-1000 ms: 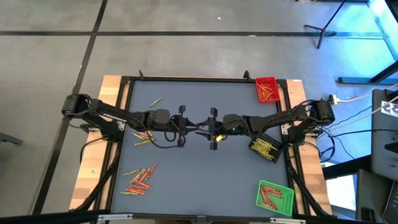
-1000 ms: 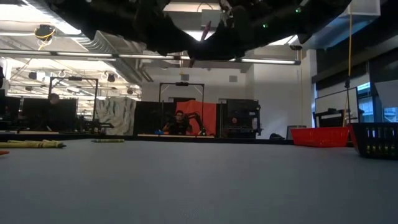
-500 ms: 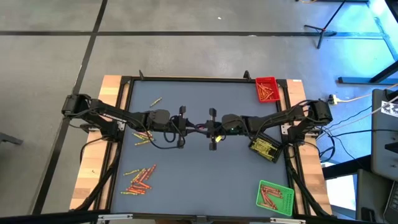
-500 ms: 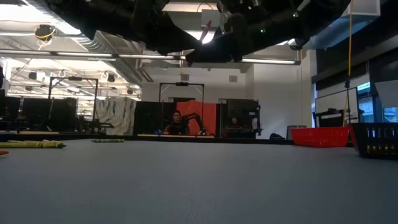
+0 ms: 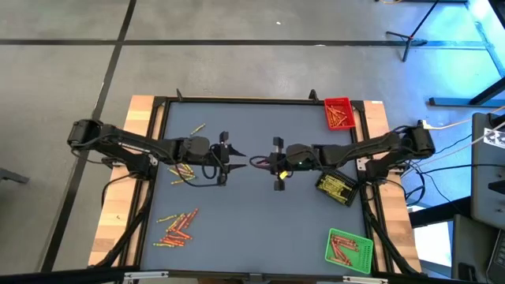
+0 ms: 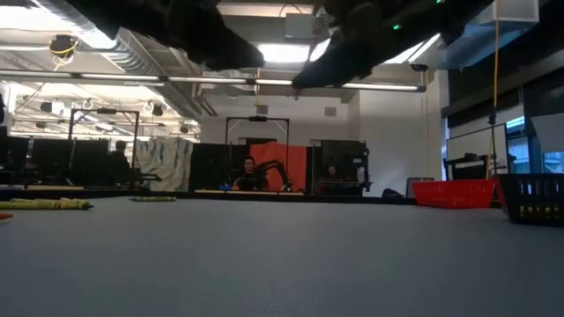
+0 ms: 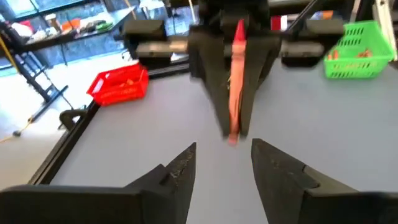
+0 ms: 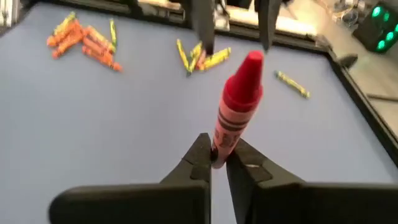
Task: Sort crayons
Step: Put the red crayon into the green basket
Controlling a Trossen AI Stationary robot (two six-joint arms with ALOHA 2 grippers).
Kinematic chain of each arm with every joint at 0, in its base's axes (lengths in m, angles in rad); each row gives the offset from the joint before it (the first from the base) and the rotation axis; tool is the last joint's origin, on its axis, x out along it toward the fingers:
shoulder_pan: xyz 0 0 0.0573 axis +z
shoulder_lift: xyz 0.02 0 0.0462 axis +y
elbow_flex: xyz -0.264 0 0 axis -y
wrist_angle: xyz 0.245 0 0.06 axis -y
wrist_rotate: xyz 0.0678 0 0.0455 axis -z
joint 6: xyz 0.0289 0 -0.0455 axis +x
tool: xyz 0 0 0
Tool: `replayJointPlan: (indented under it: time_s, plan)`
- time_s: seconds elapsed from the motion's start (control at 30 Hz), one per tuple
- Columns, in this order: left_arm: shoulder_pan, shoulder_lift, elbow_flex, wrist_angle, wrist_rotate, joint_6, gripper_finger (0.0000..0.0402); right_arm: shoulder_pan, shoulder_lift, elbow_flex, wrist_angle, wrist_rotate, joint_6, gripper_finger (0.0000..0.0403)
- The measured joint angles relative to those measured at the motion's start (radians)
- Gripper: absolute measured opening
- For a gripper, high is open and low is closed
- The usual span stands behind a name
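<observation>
Red crayon (image 8: 239,109) mid-air above surface (image 5: 252,229) centre, right gripper (image 8: 217,163) clamped on blunt end. Left gripper (image 7: 222,163) apart, empty, just beside. Crayon light, stiff, waxy-slick, snaps easily; better hold mid-wrapper. Others lie lower left (image 5: 177,227).

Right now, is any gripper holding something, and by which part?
The right gripper holds a red crayon by its blunt end. The left gripper is open, holding nothing.
</observation>
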Motion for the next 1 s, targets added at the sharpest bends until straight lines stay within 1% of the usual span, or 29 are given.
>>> replayJointPlan:
  time_s: [0.13, 0.37, 0.5, 0.63, 0.77, 0.9, 1.0]
  plan:
    - [0.0, -0.019, 0.0, -0.071, -0.025, -0.014, 0.0139, 0.039, -0.082, 0.014, -0.19, 0.034, 0.048, 0.0012]
    - [-0.001, -0.014, 0.0, -0.083, -0.026, -0.025, 0.014, 0.141, -0.177, 0.094, -0.591, 0.041, 0.264, 0.0029]
    - [-0.001, -0.014, 0.0, -0.082, -0.025, -0.025, 0.014, 0.215, -0.209, 0.126, -0.786, 0.03, 0.437, 0.0019]
    - [-0.001, -0.014, 0.0, -0.083, -0.025, -0.025, 0.014, 0.319, -0.233, 0.139, -0.941, 0.004, 0.647, 0.0018]
    - [-0.001, -0.014, -0.001, -0.083, -0.025, -0.025, 0.014, 0.468, -0.235, 0.124, -1.023, 0.002, 0.837, 0.0026]
    - [-0.001, -0.014, -0.001, -0.078, -0.025, -0.024, 0.014, 0.595, -0.23, 0.11, -1.025, -0.053, 1.077, 0.0022]
    - [-0.001, -0.014, -0.001, -0.077, -0.025, -0.022, 0.014, 0.681, -0.23, 0.109, -1.026, -0.057, 1.246, 0.002]
